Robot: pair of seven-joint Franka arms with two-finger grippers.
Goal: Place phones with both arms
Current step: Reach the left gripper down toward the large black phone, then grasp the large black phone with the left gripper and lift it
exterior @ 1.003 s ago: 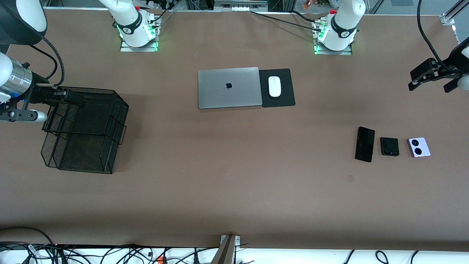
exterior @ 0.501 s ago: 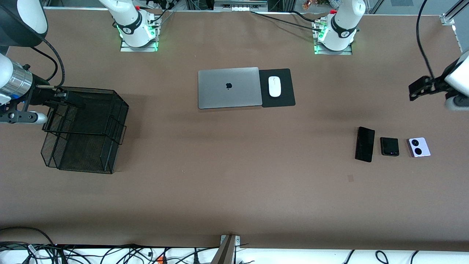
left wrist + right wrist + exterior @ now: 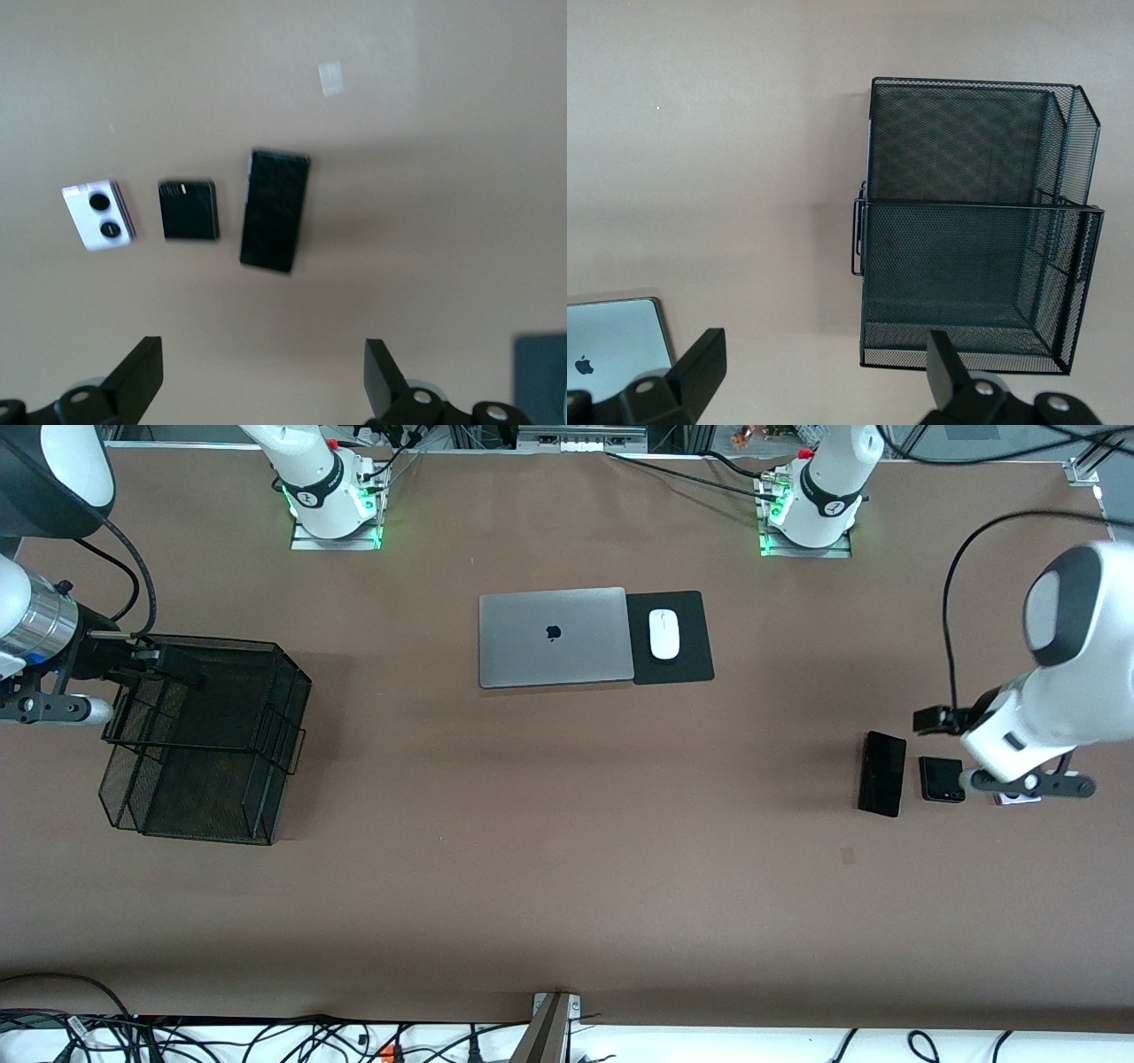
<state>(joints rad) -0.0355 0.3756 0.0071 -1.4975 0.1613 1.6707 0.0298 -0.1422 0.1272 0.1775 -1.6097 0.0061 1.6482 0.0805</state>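
Three phones lie in a row toward the left arm's end of the table: a long slim black phone (image 3: pixel 882 773) (image 3: pixel 275 211), a small squarish black phone (image 3: pixel 941 779) (image 3: pixel 189 211), and a lavender-white phone (image 3: pixel 98 215) with two black camera circles. In the front view the left arm's hand covers most of the lavender phone. My left gripper (image 3: pixel 263 354) (image 3: pixel 936 719) hangs open above the table beside the row, holding nothing. My right gripper (image 3: pixel 824 354) (image 3: pixel 159 664) is open and empty over the rim of the black mesh basket (image 3: pixel 204 740) (image 3: pixel 974 221).
A closed grey laptop (image 3: pixel 554 636) (image 3: pixel 611 341) lies mid-table toward the arms' bases. Beside it a white mouse (image 3: pixel 664 634) rests on a black pad (image 3: pixel 691 666). A small pale mark (image 3: pixel 848 856) (image 3: pixel 330 78) is on the tabletop nearer the front camera than the phones.
The left arm has swung in from the table's end and come down over the row of phones. The right arm has stayed over the basket. Both grippers remain open.
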